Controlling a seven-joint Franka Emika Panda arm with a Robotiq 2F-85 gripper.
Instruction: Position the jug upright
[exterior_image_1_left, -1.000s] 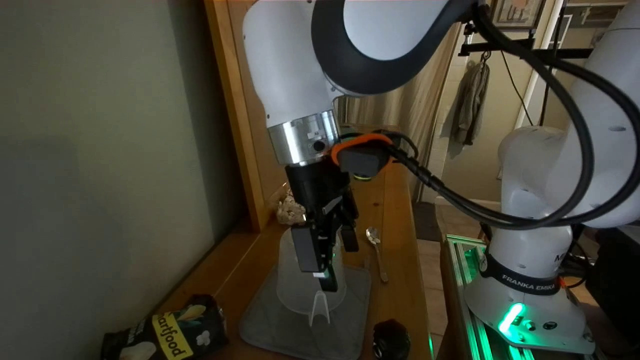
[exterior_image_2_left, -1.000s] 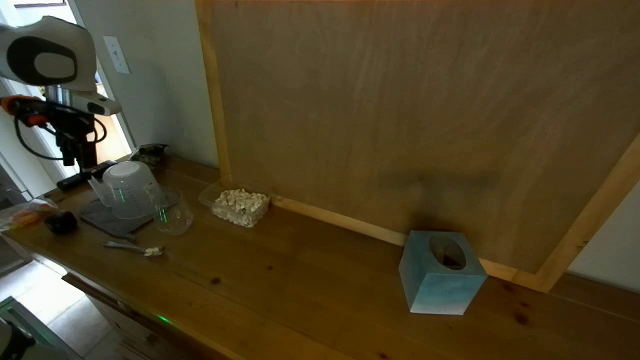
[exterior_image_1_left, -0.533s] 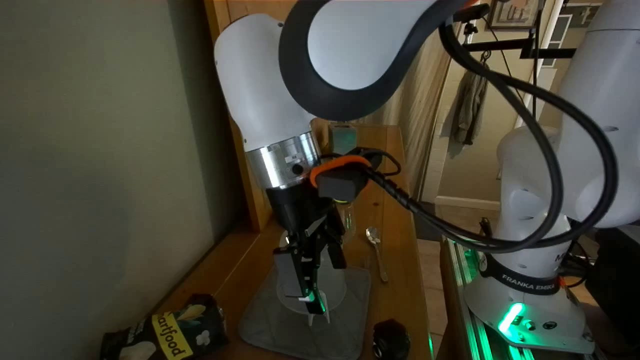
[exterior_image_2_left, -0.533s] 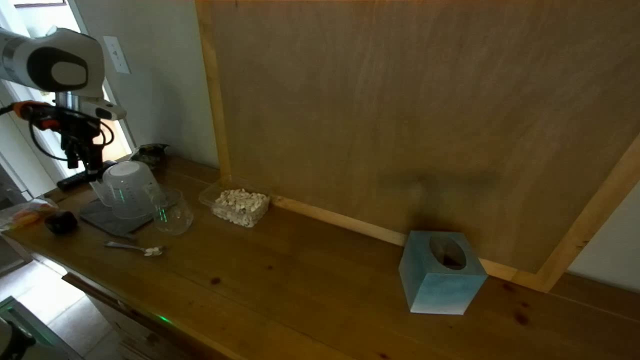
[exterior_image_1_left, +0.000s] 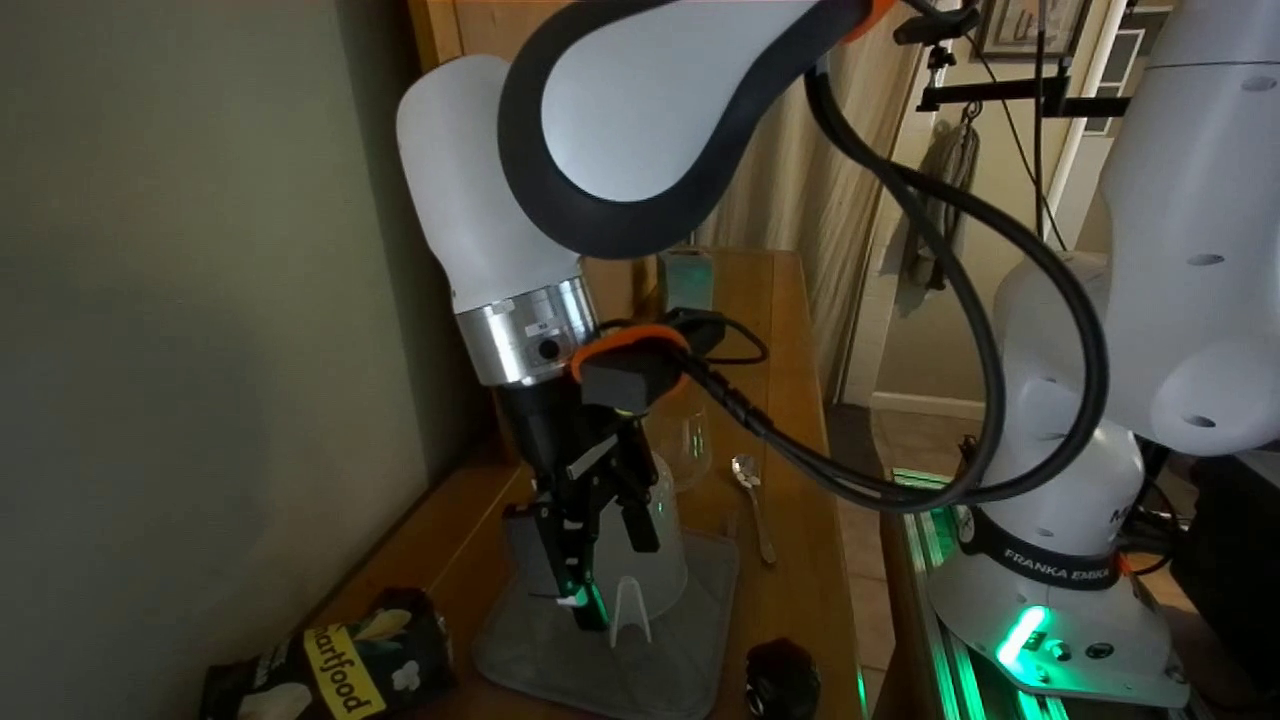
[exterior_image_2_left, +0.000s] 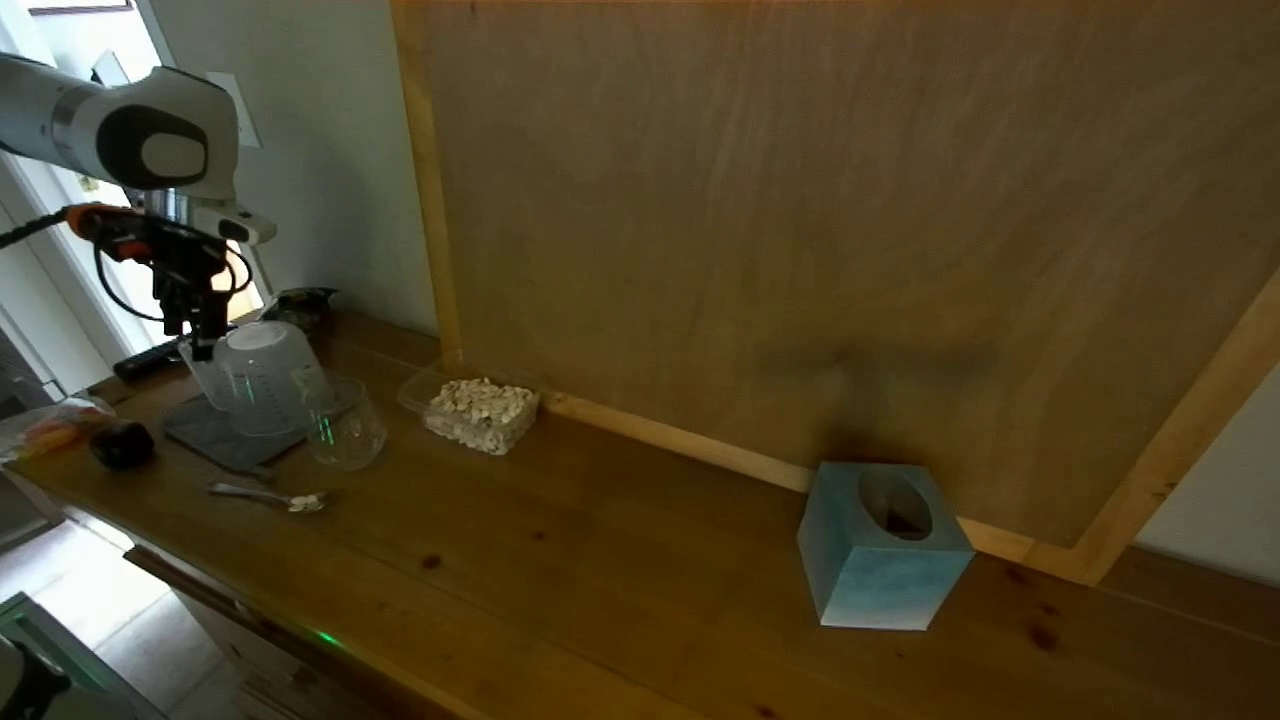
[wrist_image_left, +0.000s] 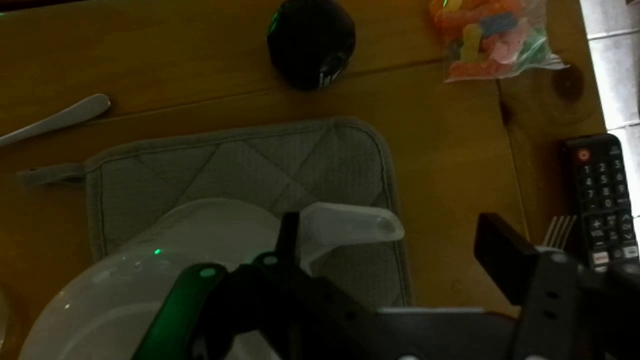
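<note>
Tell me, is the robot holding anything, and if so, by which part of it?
Nothing is held. The tool is open: in the wrist view, the handle of the upside-down jug shows between its spread fingers, not pinched.

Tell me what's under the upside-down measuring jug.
A gray quilted potholder: its quilting and hanging loop show beyond the measuring jug. The patch directly beneath is covered, and the cloudy wall hides whether anything sits inside.

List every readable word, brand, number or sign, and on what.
"FRANKA EMIKA": robot's base band.
"M", rest unseen: above that band.
"artfood", start unclear: snack bag.
"1" to "9", "0", "+", "VOL": remote.
Too small or blurred: markings on the jug and black round object, remote's other labels.
</note>
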